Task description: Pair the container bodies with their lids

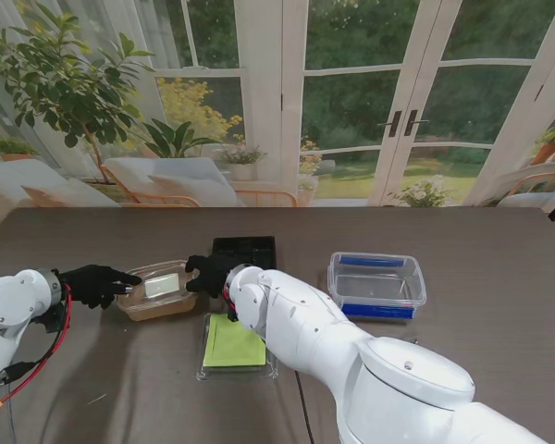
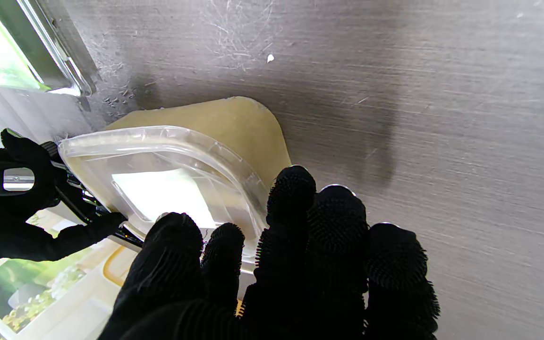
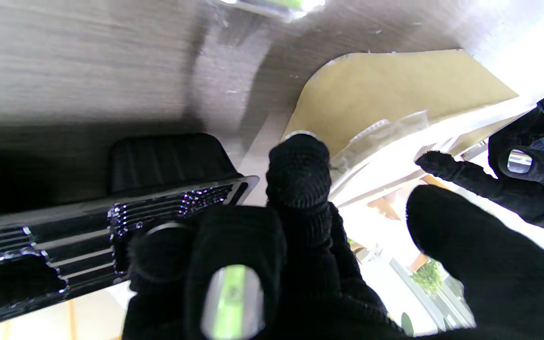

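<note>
Tan container [image 1: 157, 294] with clear lid [image 1: 162, 284] on top, resting on the tabletop [image 1: 462, 240]. Left hand [image 1: 97, 283] at its left end and right hand [image 1: 208, 273] at its right end, fingers of both touching the lid rim; firmness of either grasp cannot be told. Just right of the container: black tray [image 1: 245, 252]; nearer to me: green-lidded box [image 1: 233, 346]; well right: blue-clipped clear box [image 1: 376, 285].

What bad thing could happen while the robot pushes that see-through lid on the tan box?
The clear lid looks tilted on the tan container, so it might close crooked or pop off. The left hand and right hand press from both ends, so the thin box could buckle or slide. The right hand is also close to the black tray and might bump it.
</note>
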Motion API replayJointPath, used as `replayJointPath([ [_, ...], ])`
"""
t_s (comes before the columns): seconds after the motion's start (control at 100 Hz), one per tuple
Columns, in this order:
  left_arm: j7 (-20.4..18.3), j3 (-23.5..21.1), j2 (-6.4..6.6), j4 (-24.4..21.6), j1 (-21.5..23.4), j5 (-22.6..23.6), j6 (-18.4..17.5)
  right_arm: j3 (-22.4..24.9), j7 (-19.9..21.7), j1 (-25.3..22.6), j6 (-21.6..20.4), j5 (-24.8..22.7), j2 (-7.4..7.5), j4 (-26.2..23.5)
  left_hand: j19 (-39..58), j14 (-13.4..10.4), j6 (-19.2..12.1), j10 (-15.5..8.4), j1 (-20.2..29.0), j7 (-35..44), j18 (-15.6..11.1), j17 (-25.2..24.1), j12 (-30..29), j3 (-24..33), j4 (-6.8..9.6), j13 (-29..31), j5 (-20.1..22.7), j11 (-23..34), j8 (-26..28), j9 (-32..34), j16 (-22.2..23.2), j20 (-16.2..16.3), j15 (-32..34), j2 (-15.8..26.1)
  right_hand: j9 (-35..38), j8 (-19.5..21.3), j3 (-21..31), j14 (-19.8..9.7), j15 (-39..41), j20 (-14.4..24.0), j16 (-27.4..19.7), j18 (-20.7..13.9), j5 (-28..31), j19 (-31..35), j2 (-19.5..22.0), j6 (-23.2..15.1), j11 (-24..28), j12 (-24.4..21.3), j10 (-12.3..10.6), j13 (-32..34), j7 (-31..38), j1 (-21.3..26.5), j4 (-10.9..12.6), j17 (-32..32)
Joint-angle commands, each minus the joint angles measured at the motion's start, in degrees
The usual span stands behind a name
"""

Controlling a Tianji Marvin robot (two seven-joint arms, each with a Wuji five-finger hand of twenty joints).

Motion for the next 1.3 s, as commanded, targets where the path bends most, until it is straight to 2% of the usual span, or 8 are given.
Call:
replayJointPath([
  [0.0,-1.98,0.32,0.0,1.45,1.09,0.6,0.25,-0.05,1.31,-0.89,-0.23,-0.06,0.36,0.19,0.49,0.66,7.22,1.52,-0.72,6.75,0.72,-1.03,0.16,0.09,1.95,0.23,4.41,0.3,2.92,-0.56,0.37,-0.17,0.11,1.29,-0.11,1.36,-0.39,-3.4,1.2,-0.9,-0.27,-0.42,0.05,1.84,1.3,2.33,0.42,-0.54,2.95,1.21,2.94,-1.69,-0.3,31.99],
  [0.41,-2.32,0.73,0.1,2.07,1.08,0.82,0.34,0.06,1.6,-1.5,-1.0,0.09,0.74,0.19,0.38,0.55,7.48,1.41,-0.85,6.7,0.69,-1.12,0.13,0.06,1.96,0.3,4.28,0.34,2.9,-0.52,0.39,-0.13,0.1,1.32,-0.11,1.22,-0.32,-3.01,1.04,-0.99,-0.42,0.12,0.52,1.58,1.35,2.28,0.42,-0.63,3.04,1.19,3.0,-1.63,-0.31,31.94],
  [0.8,-0.3,-1.97,-0.31,-1.24,1.86,1.8,0.89,0.14,0.33,-0.91,-0.81,-0.03,0.09,0.17,0.85,0.51,7.73,1.37,-0.91,6.54,0.91,-0.5,0.25,0.08,1.95,0.83,3.83,0.68,2.84,-0.16,0.44,0.01,0.5,1.11,-0.21,1.07,-0.51,-3.33,1.04,-1.01,-0.45,0.25,0.48,1.51,1.52,1.67,0.4,-0.65,3.08,1.2,2.87,-1.72,-0.33,31.93],
  [1.29,1.15,-2.75,-0.67,-1.78,1.9,0.91,0.93,0.83,-0.57,-0.54,-1.21,0.41,-0.27,0.16,0.93,0.77,7.58,1.52,-0.95,6.6,1.18,-0.4,0.3,0.1,1.94,0.98,3.96,0.72,2.86,-0.05,0.4,0.0,0.67,0.94,-0.33,0.79,-0.53,-3.18,1.08,-1.01,-0.43,0.25,0.6,1.5,1.44,0.63,0.36,-0.66,3.16,1.2,2.3,-1.68,-0.31,31.93],
])
